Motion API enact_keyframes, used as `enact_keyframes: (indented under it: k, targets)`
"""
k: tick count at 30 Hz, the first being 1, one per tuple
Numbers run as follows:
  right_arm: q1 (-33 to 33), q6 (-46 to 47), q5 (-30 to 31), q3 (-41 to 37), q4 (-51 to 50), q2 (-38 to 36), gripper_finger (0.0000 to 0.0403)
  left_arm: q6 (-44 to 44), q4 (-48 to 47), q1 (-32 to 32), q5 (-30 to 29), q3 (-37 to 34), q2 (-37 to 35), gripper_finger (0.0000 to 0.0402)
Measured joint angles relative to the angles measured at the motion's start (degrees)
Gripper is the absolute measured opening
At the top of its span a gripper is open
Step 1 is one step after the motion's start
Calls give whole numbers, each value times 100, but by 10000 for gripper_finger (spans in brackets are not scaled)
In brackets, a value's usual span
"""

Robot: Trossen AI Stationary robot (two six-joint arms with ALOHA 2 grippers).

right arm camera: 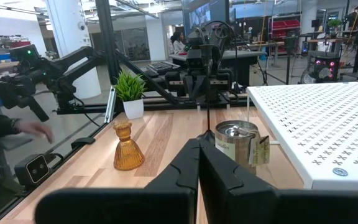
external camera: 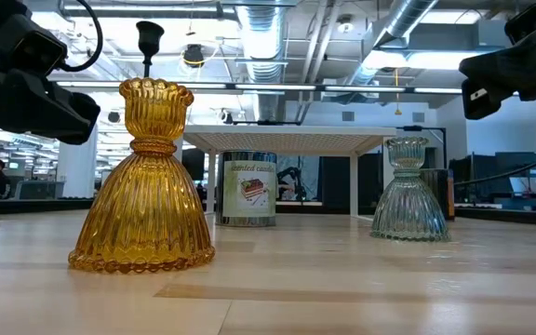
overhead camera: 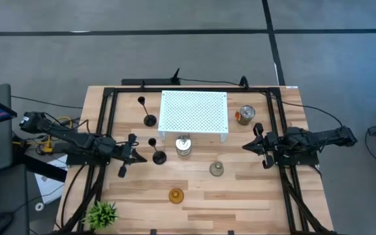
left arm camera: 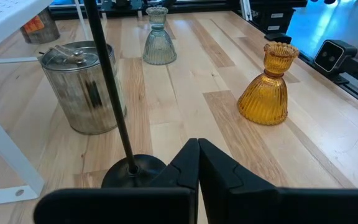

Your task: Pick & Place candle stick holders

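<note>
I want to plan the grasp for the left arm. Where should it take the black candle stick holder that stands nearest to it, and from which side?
Grip the slim stem of the black candle stick holder, probably around mid-height, coming in level from the left gripper side. The stem stands upright and thin enough for the fingers; the flat disc base offers little to pinch. The metal tin stands beyond it, so approaching from the left keeps clear.

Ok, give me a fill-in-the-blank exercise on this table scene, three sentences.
1. The squat glass candle holder nearest the potted plant is ____ in colour.
2. The number of black candle stick holders standing on the table is ____.
3. The left gripper is shut beside the base of a ____ candle stick holder.

Missing words: amber; two; black
</note>
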Motion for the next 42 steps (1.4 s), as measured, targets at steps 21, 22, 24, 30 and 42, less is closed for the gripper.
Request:
enact_keyframes:
  k: [21, 22, 24, 30, 42]
  targets:
    - [-1, 0, 2, 0, 1, 2, 0, 83, 87, -2, 0, -1, -2, 4]
    - [-2, 0, 1, -2, 1, 2, 0, 83, 87, -1, 0, 1, 0, 4]
    - [1, 0, 0, -2, 1, 2, 0, 83, 104, -1, 0, 1, -2, 4]
    - [-2, 0, 0, 0, 1, 2, 0, 83, 233, 1, -17, 2, -2, 4]
    - [-2, 0, 2, -2, 1, 2, 0, 66, 382, 1, -17, 0, -1, 4]
